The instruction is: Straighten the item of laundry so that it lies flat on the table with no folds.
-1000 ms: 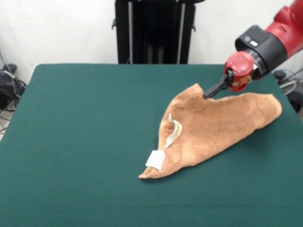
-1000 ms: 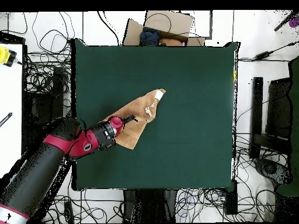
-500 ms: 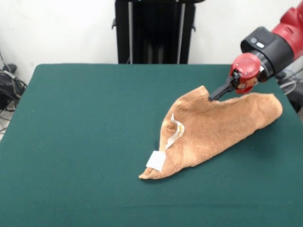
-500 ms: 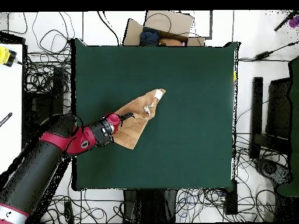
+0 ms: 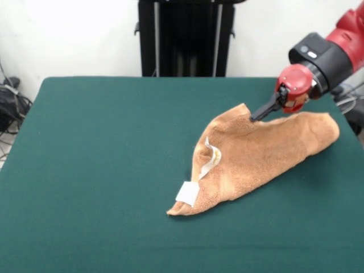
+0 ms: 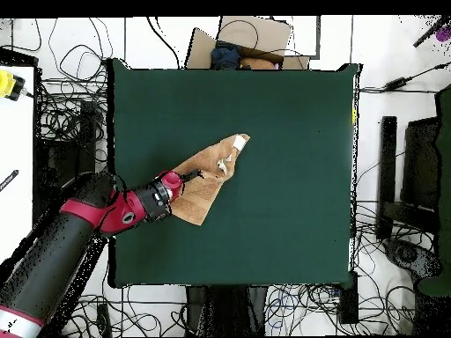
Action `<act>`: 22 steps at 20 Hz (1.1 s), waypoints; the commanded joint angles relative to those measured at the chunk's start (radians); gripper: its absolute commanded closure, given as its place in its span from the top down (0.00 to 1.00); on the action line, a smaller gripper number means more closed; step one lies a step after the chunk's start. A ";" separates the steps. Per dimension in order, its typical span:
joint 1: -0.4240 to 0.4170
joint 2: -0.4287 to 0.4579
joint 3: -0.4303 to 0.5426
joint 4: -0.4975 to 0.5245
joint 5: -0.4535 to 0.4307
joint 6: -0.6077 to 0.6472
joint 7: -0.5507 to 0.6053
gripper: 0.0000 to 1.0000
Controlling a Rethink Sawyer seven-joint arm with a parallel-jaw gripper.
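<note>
On the right half of the tabletop (image 5: 102, 170) in the front view, the towel (image 5: 267, 151) lies bunched and folded, orange-tan, running diagonally from a narrow near corner up to a rounded end near the right edge. Two small white tags (image 5: 187, 193) sit at its near-left edge, one flat, one curled. A peak of cloth is raised at the towel's far edge. The hand (image 5: 253, 118) meets that peak, its dark tips closed on the pinched fabric. The red and black arm (image 5: 324, 54) enters from the upper right. Overhead, the towel (image 6: 208, 176) lies left of the tabletop's centre.
</note>
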 commanded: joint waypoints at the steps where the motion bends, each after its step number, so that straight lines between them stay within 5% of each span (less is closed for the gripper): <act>1: -0.009 0.063 0.162 -0.067 0.010 0.043 0.058 0.00; 22: -0.033 0.066 0.172 -0.121 0.041 0.090 0.044 0.00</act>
